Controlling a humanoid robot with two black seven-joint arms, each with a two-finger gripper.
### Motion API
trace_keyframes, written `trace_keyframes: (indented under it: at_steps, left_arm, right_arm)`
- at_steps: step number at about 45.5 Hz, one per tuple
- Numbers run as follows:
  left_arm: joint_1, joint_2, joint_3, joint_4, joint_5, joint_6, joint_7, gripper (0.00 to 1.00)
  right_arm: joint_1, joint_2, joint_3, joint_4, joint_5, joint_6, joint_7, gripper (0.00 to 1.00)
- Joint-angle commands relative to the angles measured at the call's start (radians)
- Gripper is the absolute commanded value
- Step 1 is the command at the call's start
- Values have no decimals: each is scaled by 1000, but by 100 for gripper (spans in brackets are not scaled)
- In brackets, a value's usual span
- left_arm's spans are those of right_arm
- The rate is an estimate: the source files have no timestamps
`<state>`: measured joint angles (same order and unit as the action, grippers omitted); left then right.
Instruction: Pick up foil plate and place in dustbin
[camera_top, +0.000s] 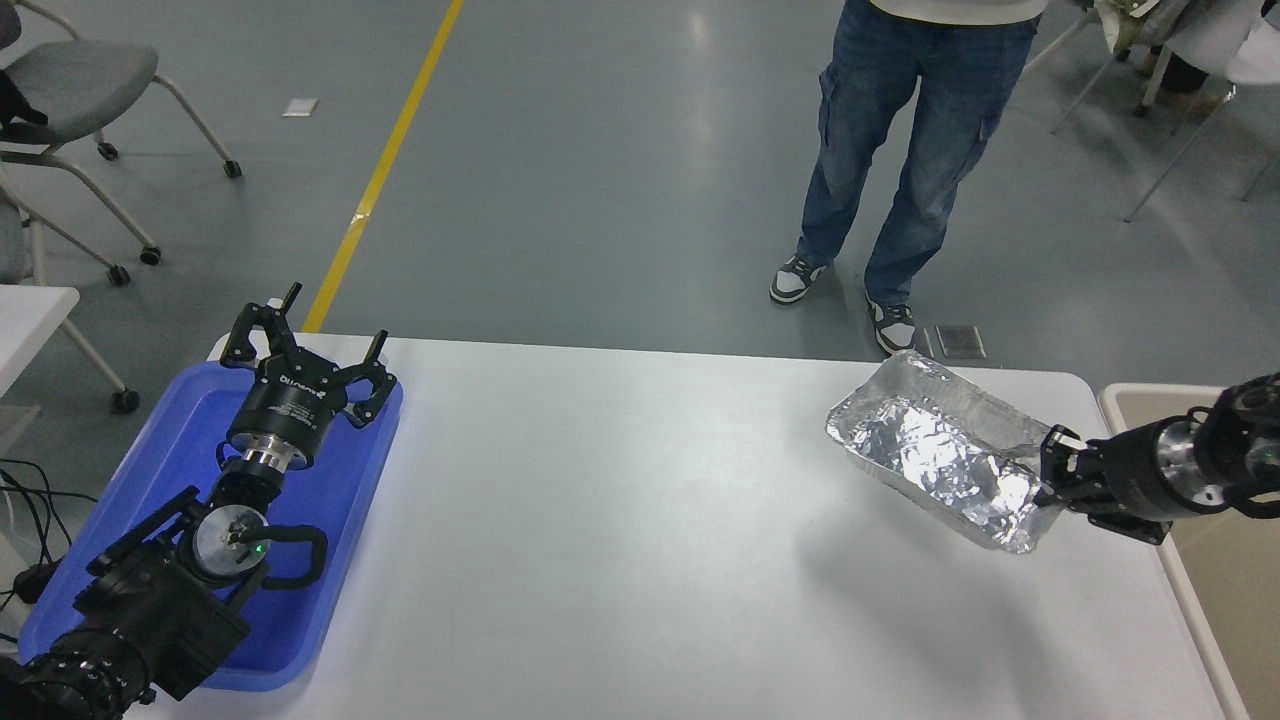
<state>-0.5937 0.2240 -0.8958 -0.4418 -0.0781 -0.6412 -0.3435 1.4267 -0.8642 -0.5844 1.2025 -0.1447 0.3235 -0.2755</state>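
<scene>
At the table's (620, 520) ten o'clock, the left gripper (300, 345) is parked above the blue plastic tray (150, 470), its fingers spread wide and holding nothing. Beyond the far edge, at one o'clock, a person (900, 150) in jeans stands. At three o'clock the right gripper (1050, 475) is clenched on the near-right rim of the foil plate (935, 450), holding it tilted clear above the table, just left of the dustbin (1170, 410).
</scene>
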Motion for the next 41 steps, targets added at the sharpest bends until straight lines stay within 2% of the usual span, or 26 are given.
trace_keyframes:
  at_steps: [1,7,19,27,41]
  left_arm:
    - [0,0,0,0,0,0,0,100]
    - [0,0,0,0,0,2,0,100]
    - [0,0,0,0,0,0,0,100]
    - [0,0,0,0,0,0,0,100]
    - [0,0,0,0,0,2,0,100]
  right_arm:
    - [132,-55,-2,5,-6,54,-54,0]
    - [211,-64,-28,5,-6,84,-76,0]
    - [405,-81,-123,2,-4,143,-77,0]
    - [434,-85,-126,-4,-7,160,-91,0]
    - [428,-84,-130,-29,-15,152,-90,0]
